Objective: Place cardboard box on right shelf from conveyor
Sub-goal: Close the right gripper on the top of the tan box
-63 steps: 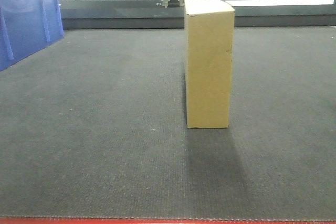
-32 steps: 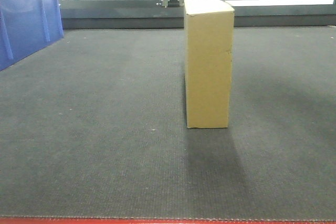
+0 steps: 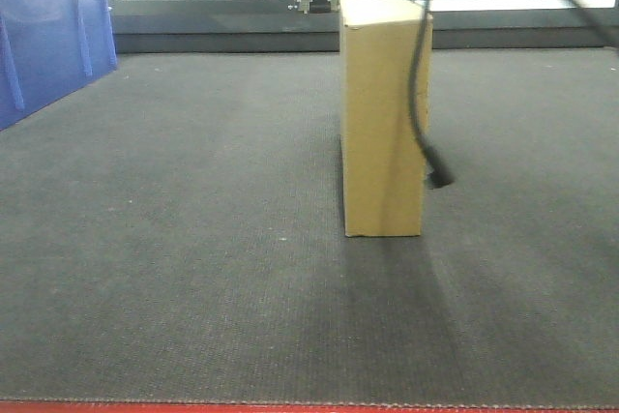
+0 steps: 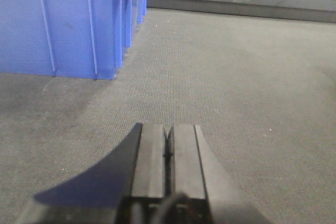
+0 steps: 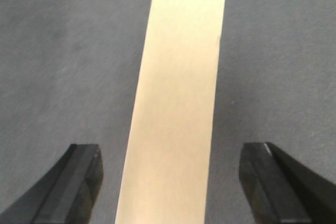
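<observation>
front view: cardboard box [image 3: 383,118] stands upright on conveyor [image 3: 193,191], mid-right. black cable [image 3: 418,94] hangs across its right edge. blue bin [image 3: 48,41] far left.
left wrist: left gripper [image 4: 168,129] jaws pressed together, nothing held, low over conveyor, bin ahead-left.
right wrist: right gripper [image 5: 171,153] jaws spread wide, box between them, gap each side, no contact.

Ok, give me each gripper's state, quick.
Left gripper: shut, holding nothing.
Right gripper: open, one finger on each side of the box, not touching it.
</observation>
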Controlling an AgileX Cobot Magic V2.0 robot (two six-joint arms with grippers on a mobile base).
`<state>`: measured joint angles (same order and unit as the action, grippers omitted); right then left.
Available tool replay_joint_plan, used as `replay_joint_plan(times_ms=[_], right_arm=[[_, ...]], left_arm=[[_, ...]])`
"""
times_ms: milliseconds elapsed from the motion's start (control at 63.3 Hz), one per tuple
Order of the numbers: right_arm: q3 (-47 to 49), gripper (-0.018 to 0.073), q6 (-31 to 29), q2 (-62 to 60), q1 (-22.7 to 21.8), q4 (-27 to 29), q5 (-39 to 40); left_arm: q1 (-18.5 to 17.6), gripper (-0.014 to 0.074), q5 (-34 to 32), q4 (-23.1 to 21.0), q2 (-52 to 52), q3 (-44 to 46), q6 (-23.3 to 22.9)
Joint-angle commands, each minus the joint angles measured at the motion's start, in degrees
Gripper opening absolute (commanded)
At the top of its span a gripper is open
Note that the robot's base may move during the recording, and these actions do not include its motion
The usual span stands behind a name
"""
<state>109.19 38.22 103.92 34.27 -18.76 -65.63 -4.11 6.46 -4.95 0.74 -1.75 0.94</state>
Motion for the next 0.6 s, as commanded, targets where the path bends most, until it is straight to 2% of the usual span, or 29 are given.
replay_joint_plan(times_ms=[0,585], right_arm=[[2.7,0.0624,3.1,-2.0,0.4,-5.4,0.6],[2.6,0.0624,3.4,1.9,0.8,-5.6,3.7]], left_arm=[[0.1,-0.0119,-4.4,-0.3,0.7,0.2,-0.3],[0.1,-0.0119,-4.4,-0.3,0.7,0.2,-0.3]])
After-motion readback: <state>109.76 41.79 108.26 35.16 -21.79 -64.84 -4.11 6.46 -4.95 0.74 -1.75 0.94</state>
